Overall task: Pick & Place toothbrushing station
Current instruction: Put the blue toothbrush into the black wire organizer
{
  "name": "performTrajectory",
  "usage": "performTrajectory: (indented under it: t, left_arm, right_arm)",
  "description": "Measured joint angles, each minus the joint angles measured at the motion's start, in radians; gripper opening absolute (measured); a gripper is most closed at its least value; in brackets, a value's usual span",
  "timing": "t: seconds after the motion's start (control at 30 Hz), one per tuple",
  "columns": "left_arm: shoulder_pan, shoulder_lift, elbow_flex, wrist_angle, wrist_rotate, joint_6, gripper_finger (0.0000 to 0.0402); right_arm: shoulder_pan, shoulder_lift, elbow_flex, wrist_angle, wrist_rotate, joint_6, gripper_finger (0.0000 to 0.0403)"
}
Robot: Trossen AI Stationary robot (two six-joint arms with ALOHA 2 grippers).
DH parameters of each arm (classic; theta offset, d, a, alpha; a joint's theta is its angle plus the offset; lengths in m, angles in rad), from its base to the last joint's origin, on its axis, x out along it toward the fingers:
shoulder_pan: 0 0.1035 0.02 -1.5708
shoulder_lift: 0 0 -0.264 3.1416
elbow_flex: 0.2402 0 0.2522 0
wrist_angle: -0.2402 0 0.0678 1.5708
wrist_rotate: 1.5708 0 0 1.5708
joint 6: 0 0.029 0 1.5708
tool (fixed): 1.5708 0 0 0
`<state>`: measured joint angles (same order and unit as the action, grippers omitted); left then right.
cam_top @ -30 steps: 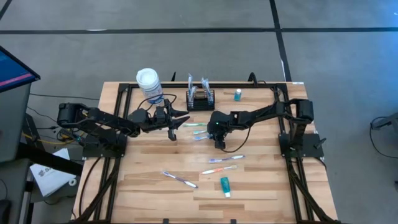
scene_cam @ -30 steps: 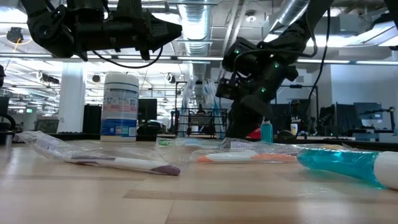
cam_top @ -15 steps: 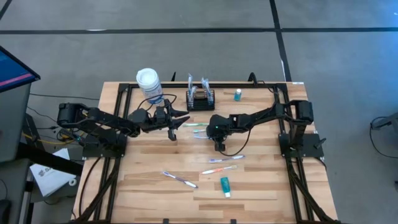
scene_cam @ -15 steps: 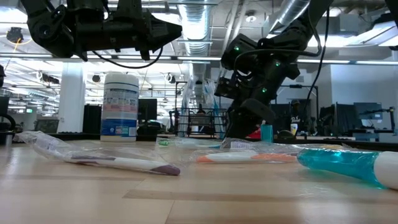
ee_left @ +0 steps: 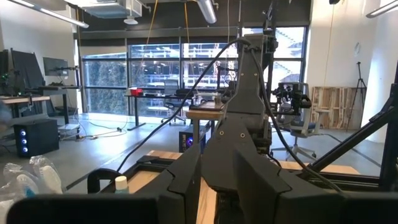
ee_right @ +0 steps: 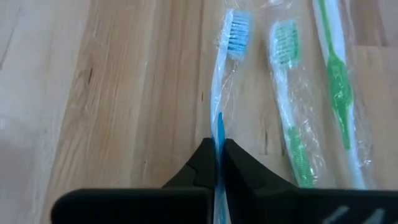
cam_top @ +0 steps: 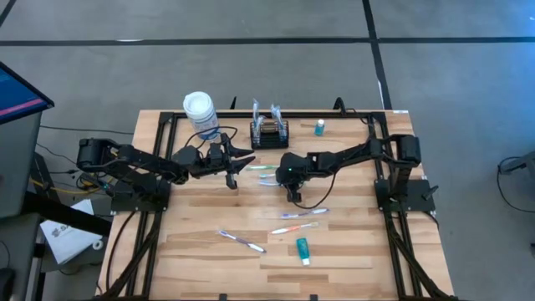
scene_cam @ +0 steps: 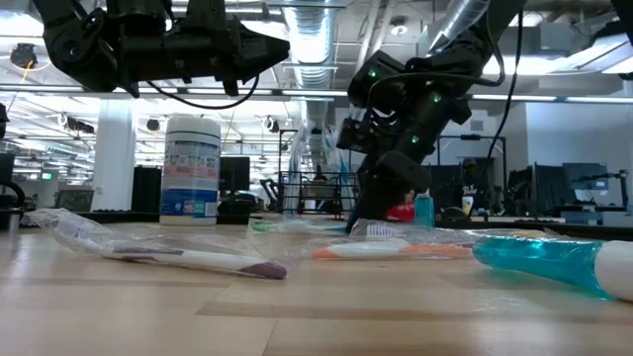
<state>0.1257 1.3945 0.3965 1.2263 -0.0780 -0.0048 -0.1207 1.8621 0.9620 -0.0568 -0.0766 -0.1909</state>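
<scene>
Crinkly-wrapped blue toothbrush (ee_right: 225,93) between right gripper (ee_right: 218,163) fingers

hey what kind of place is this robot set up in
Most likely a robotics lab in an open office or workshop. The wooden table sits on a bare concrete floor with tape lines. Beyond it are desks with monitors, exposed ceiling ducts, and large windows.

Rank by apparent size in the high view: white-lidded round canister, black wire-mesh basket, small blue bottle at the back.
1. White-lidded round canister
2. Black wire-mesh basket, only slightly smaller, so these two are near-tied
3. Small blue bottle, clearly smallest
</scene>
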Motion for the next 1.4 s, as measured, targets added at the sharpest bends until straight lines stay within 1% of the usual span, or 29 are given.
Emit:
performTrajectory:
  t: [0.13, 0.2, 0.27, 0.47, 0.7, 0.9, 1.07, 1.4]
  left_arm:
    - [0.000, 0.000, 0.000, 0.000, 0.000, 0.000, 0.0088]
    - [0.000, 0.000, 0.000, 0.000, 0.000, 0.000, 0.0088]
    - [0.000, 0.000, 0.000, 0.000, 0.000, 0.000, 0.0088]
    - [0.000, 0.000, 0.000, 0.001, 0.000, 0.000, 0.0088]
    - [0.000, 0.000, 0.000, 0.001, 0.000, 0.000, 0.0088]
    - [0.000, 0.000, 0.000, 0.002, 0.000, 0.000, 0.0088]
    - [0.000, 0.000, 0.000, 0.004, 0.000, 0.000, 0.0088]
    - [0.000, 0.000, 0.000, 0.033, 0.000, 0.000, 0.0088]
  right_arm:
    - [0.000, -0.026, 0.003, 0.016, -0.004, 0.000, 0.0002]
    - [0.000, -0.054, -0.002, -0.009, -0.005, 0.000, 0.0002]
    - [0.000, -0.079, 0.003, 0.007, -0.005, -0.003, 0.0001]
    - [-0.024, -0.207, 0.000, -0.039, -0.004, -0.020, 0.0001]
    - [-0.076, -0.359, 0.001, -0.043, -0.001, -0.030, 0.0000]
    - [-0.091, -0.451, 0.001, 0.015, -0.001, -0.029, 0.0000]
    - [-0.088, -0.497, 0.001, 0.078, -0.002, -0.026, 0.0000]
    - [-0.046, -0.500, 0.001, 0.236, -0.005, -0.019, 0.0001]
